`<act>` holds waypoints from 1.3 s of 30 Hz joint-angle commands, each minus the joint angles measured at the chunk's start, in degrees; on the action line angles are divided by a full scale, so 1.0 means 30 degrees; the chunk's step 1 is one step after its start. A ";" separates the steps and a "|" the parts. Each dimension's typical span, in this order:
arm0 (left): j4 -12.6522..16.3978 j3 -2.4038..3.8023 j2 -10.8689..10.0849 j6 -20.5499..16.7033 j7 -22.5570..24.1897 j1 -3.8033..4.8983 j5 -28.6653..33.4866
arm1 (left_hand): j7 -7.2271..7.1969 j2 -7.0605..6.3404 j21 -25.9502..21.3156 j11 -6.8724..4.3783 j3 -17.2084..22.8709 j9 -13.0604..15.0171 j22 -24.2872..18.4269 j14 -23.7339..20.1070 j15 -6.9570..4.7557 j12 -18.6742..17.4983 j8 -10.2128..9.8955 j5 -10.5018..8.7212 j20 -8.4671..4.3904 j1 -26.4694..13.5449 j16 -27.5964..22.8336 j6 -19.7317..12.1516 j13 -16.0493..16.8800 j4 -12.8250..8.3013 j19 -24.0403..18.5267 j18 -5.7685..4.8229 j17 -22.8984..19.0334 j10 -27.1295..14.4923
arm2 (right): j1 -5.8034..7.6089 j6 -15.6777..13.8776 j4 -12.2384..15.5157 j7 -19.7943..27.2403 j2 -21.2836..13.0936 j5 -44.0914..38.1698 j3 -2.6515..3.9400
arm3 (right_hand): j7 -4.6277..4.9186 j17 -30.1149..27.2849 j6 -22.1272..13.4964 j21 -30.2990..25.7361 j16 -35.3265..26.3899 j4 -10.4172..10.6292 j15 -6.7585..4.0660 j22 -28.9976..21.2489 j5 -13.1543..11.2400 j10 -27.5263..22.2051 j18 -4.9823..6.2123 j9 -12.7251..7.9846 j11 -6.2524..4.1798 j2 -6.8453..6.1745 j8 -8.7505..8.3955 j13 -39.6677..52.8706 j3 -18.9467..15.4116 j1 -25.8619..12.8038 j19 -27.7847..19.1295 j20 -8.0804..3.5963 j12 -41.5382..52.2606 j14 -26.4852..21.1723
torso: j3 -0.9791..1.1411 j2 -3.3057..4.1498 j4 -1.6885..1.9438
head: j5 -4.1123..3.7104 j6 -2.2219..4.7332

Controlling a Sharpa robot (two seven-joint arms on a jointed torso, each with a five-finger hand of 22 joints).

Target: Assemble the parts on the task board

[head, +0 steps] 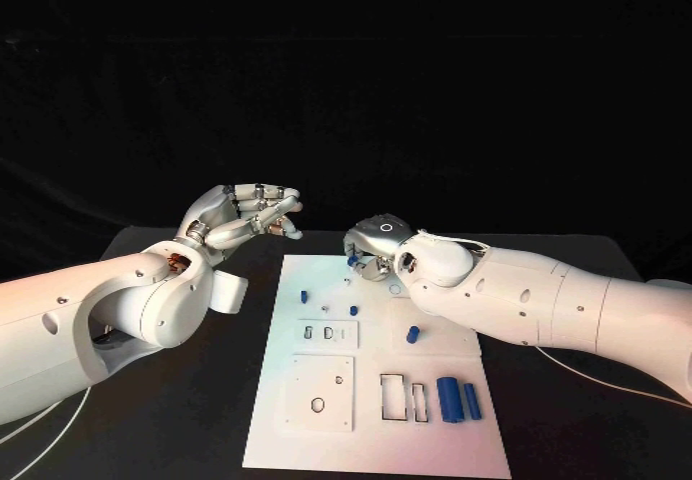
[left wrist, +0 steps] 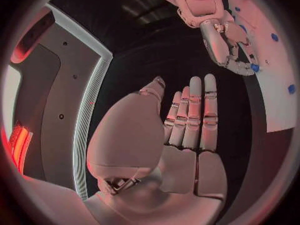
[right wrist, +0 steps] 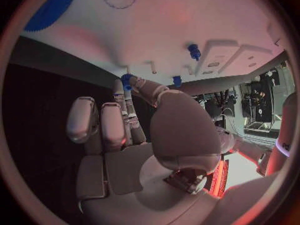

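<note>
The white task board (head: 433, 445) lies in the middle of the black table. My right hand (head: 378, 248) hovers over its far edge and pinches a small blue part (right wrist: 127, 80) between thumb and a fingertip; the same blue part (left wrist: 254, 67) sits at that hand's fingertips in the left wrist view. My left hand (head: 238, 220) is raised off the table to the left of the board's far corner, holding nothing, and its fingers (left wrist: 195, 112) are partly curled. Small blue pegs (head: 304, 296) (head: 413, 334) stand on the board. Two blue cylinders (head: 459, 400) lie near its front right.
The board has rectangular slots (head: 404, 396) and a square plate with a round hole (head: 319, 393) toward the front. A blue gear-like piece (right wrist: 53, 7) sits on the board (right wrist: 187, 20) in the right wrist view. Bare black table (head: 173, 420) lies to both sides.
</note>
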 commanded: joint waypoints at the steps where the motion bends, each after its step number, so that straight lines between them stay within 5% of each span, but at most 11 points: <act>1: 0.0053 0.0020 0.0013 0.0308 0.0064 0.0055 0.0077 | 0.0069 0.0085 0.0021 0.0060 -0.0144 0.0019 -0.0011 -0.0083 0.0013 -0.0109 -0.0046 0.0067 0.0034 -0.0087 0.0069 -0.0129 0.0024 -0.0018 -0.0132 0.0310 0.0018 -0.0079 | -0.0094 0.0584 -0.0041 0.0036 -0.0025 -0.0071 -0.0043 | -0.0008 -0.0020 -0.0082 0.0029 0.0092 0.0100 -0.0077 -0.0041 -0.0009 -0.0060 -0.0368 0.0013 0.0053 -0.0033 0.0017 -0.0023 0.0007 -0.0119 0.0097 0.0033 -0.0141 0.0341 | -0.0014 -0.0033 -0.0068 | 0.0051 -0.0077; 30: -0.0027 0.0019 -0.0009 0.0308 -0.0001 0.0097 0.0078 | 0.0075 0.0080 0.0016 0.0074 -0.0161 0.0015 -0.0017 -0.0148 0.0025 -0.0164 -0.0085 0.0065 0.0049 -0.0091 0.0081 -0.0181 0.0015 -0.0021 -0.0176 0.0315 0.0061 -0.0134 | -0.0121 0.0243 0.0011 0.0088 -0.0039 0.0092 -0.0044 | 0.0060 -0.0223 -0.0311 -0.0103 0.0032 0.0315 -0.0014 -0.0186 -0.0128 -0.0236 -0.0333 0.0092 0.0126 -0.0228 -0.0081 -0.0034 -0.0008 -0.0345 -0.0034 0.0090 -0.0227 0.0272 | -0.0032 -0.0022 -0.0028 | 0.0022 -0.0088; 34: -0.0085 0.0018 0.0051 0.0318 0.0011 0.0102 0.0079 | 0.0075 0.0080 0.0016 0.0074 -0.0161 0.0015 -0.0017 -0.0148 0.0025 -0.0164 -0.0085 0.0065 0.0049 -0.0091 0.0081 -0.0181 0.0015 -0.0021 -0.0176 0.0315 0.0061 -0.0134 | -0.0120 0.0266 -0.0118 0.0103 0.0010 0.0234 -0.0044 | 0.0584 -0.0863 -0.1710 -0.0550 -0.0279 0.0578 0.0367 -0.0738 -0.0694 -0.1832 -0.0233 -0.0114 0.0600 -0.0770 -0.0984 -0.0387 0.0041 -0.0578 -0.0453 0.0367 -0.0298 0.0049 | -0.0049 -0.0006 -0.0066 | 0.0021 -0.0081; 39: -0.0270 0.0015 0.0217 0.0343 0.0003 0.0099 0.0091 | 0.0075 0.0077 0.0016 0.0076 -0.0166 0.0013 -0.0018 -0.0158 0.0027 -0.0174 -0.0093 0.0065 0.0051 -0.0094 0.0083 -0.0192 0.0013 -0.0021 -0.0182 0.0316 0.0068 -0.0146 | -0.0118 0.0437 -0.0197 0.0107 0.0066 0.0299 -0.0045 | 0.0665 -0.1251 -0.2477 -0.0869 -0.0429 0.0741 0.0490 -0.1096 -0.0651 -0.2460 -0.0127 -0.0227 0.0726 -0.1052 -0.1554 -0.0568 -0.0128 -0.0594 -0.0711 0.0552 -0.0251 -0.0071 | -0.0078 0.0016 -0.0082 | -0.0054 -0.0122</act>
